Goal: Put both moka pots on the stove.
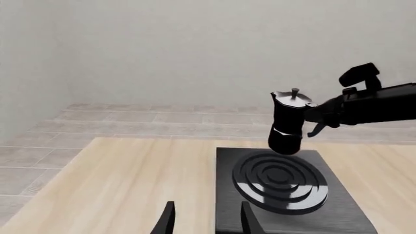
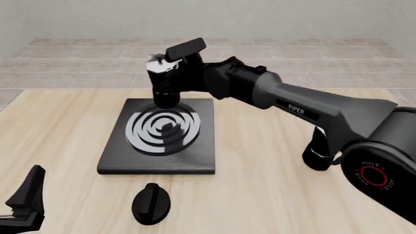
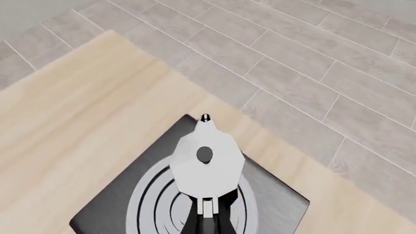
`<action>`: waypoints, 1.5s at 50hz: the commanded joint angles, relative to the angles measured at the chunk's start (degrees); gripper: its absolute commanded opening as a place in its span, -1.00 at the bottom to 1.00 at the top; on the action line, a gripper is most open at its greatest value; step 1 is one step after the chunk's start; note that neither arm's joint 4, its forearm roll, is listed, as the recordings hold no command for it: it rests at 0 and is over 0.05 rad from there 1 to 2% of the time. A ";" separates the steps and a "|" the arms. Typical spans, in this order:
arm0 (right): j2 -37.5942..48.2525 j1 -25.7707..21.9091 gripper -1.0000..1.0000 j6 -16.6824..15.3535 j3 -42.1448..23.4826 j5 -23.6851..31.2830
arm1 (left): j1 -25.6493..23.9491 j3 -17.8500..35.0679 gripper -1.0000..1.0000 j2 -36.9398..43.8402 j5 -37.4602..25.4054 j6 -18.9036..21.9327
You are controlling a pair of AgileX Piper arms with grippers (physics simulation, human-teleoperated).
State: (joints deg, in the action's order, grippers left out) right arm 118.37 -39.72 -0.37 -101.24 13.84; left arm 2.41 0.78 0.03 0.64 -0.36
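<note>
Above the stove (image 2: 159, 163), the right tool (image 2: 174, 73) grips 1 moka pot (image 2: 163, 85) aloft.

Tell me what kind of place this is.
Probably a simulated kitchen-style test bench: a stove with silver rings on a bare wooden table, a moka pot held above it by the right gripper, grey tiled floor beyond.

the stove (image 2: 195, 156) lies on the tabletop (image 2: 273, 195), left of centre in the front view. one moka pot (image 2: 163, 80) hangs above the stove's far edge, not touching it, held at its handle side by the right gripper (image 2: 185, 73). the knob (image 2: 151, 203) lies on the tabletop just in front of the stove. the left gripper (image 2: 23, 204) sits at the near left corner.
</note>
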 commanded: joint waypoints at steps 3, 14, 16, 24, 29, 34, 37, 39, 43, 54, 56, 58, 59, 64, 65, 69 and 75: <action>5.30 -0.11 -1.00 0.91 -9.58 1.35 | 0.10 -0.06 1.00 -0.01 0.18 0.00; 8.43 -0.61 -1.00 1.41 -14.13 2.78 | 0.36 0.29 1.00 -0.01 -0.13 -0.10; 8.88 -0.62 -1.00 1.18 -15.26 3.24 | 0.46 0.41 1.00 -0.01 -0.22 -0.08; 10.58 -0.54 -1.00 1.24 -18.43 4.71 | 0.65 0.38 1.00 -0.01 -0.17 -0.16; 11.50 -0.55 -1.00 0.63 -19.74 5.16 | 0.63 0.51 1.00 -0.01 -0.29 -0.16; 12.92 -0.21 -1.00 0.82 -21.54 5.94 | 0.90 0.43 1.00 -0.01 -0.20 -0.20; 13.12 -0.22 -1.00 0.57 -21.10 5.77 | 1.03 0.69 1.00 0.06 -0.37 -0.22; 13.09 -0.37 -1.00 0.52 -20.54 5.70 | 1.09 0.52 1.00 -0.01 -0.29 -0.24; 12.95 -0.64 -1.00 0.51 -20.03 5.77 | 1.02 0.39 1.00 -0.01 -0.21 -0.20; 13.01 -0.48 -1.00 -0.38 -21.52 8.09 | 0.80 0.37 1.00 -0.01 -0.29 -0.22; 12.95 -0.47 -1.00 -0.34 -21.61 8.28 | 0.79 0.22 1.00 -0.01 -0.17 -0.26; 13.31 -0.12 -1.00 -0.73 -21.81 8.31 | 0.75 0.22 1.00 -0.01 -0.14 -0.26; 13.42 -0.06 -1.00 -0.78 -21.80 8.30 | 0.75 0.22 1.00 -0.01 -0.14 -0.26; 13.91 0.36 -1.00 -0.53 -21.09 7.78 | 0.80 0.32 1.00 -0.01 -0.22 -0.33; 13.94 0.42 -1.00 -0.55 -20.80 7.53 | 0.79 0.28 1.00 -0.01 -0.17 -0.32; 13.98 0.36 -1.00 -0.07 -19.68 6.95 | 0.77 0.24 1.00 -0.01 -0.11 -0.33; 14.60 0.35 -1.00 0.65 -19.48 6.68 | 0.73 0.08 1.00 -0.01 -0.01 -0.36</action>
State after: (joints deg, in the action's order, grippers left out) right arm 133.77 -39.56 -0.76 -119.83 21.39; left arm 3.18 1.04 0.02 0.48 -0.68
